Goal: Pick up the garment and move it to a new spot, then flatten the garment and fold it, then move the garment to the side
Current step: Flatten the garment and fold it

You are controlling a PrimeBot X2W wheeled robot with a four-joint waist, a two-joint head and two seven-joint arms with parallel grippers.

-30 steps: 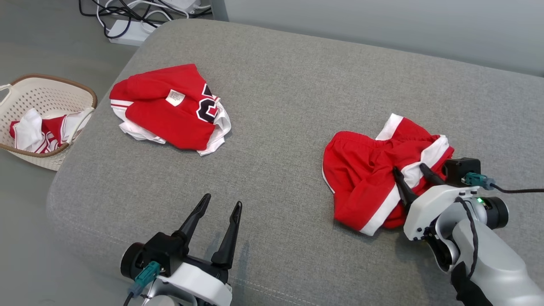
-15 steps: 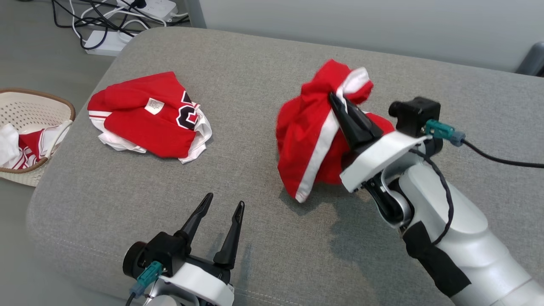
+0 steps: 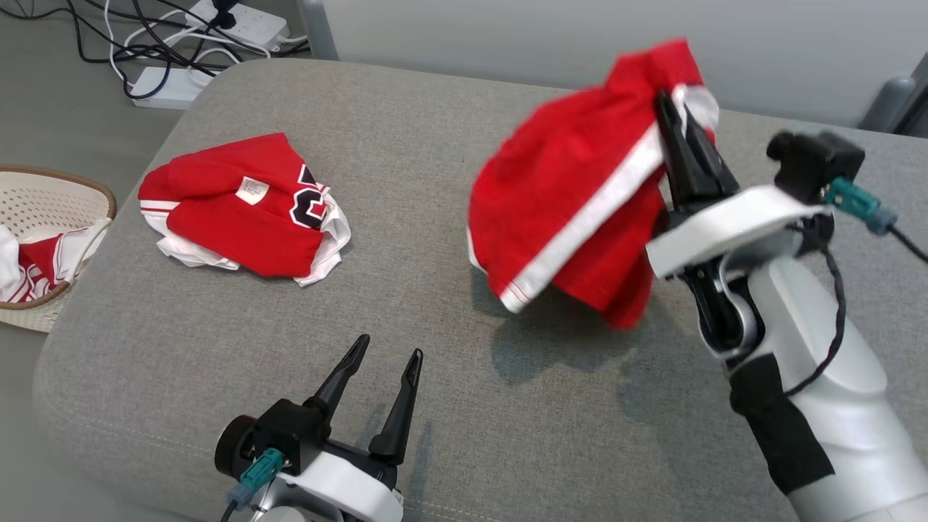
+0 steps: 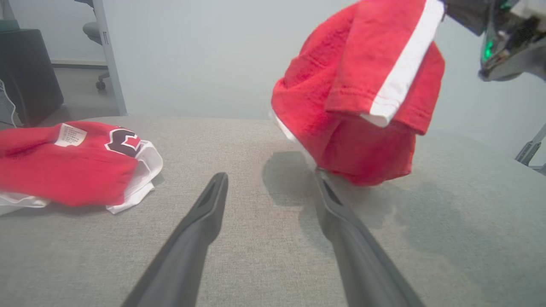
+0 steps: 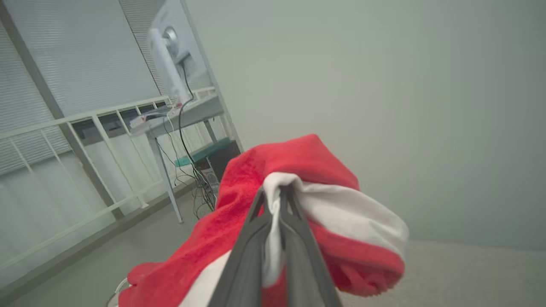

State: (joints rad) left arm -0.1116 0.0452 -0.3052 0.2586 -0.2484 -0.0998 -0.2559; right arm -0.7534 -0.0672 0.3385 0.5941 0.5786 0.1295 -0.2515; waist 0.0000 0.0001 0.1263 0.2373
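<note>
**Right claw.** The right claw (image 3: 668, 109) is pressed together on the red garment (image 3: 573, 196), with a white band of the fabric pinched between the two dark fingers. The right wrist view shows the claw (image 5: 275, 194) with cloth (image 5: 298, 162) bunched over and around the fingertips.

**Garment position.** In the head view the garment hangs at 1 o'clock from the frame centre, above the grey cushion (image 3: 435, 406). A white stripe runs diagonally across it. Its shadow lies on the cushion directly beneath, and the lowest fold appears clear of the surface. The left wrist view shows the garment (image 4: 354, 98) at 1 o'clock.

**Left claw.** The left claw (image 3: 389, 348) sits at 7 o'clock in the head view. Its fingers are spread wide apart and hold nothing. In its own view, the claw (image 4: 269, 177) points across bare cushion.

**Other items.**
- A second red garment (image 3: 239, 210) with a white label lies flat on the cushion at 10 o'clock, well apart from both claws.
- A pale basket (image 3: 72, 177) holding red-and-white cloth stands off the cushion at 9 o'clock.
- Power strips and cables (image 3: 167, 43) lie on the floor at 11 o'clock.
</note>
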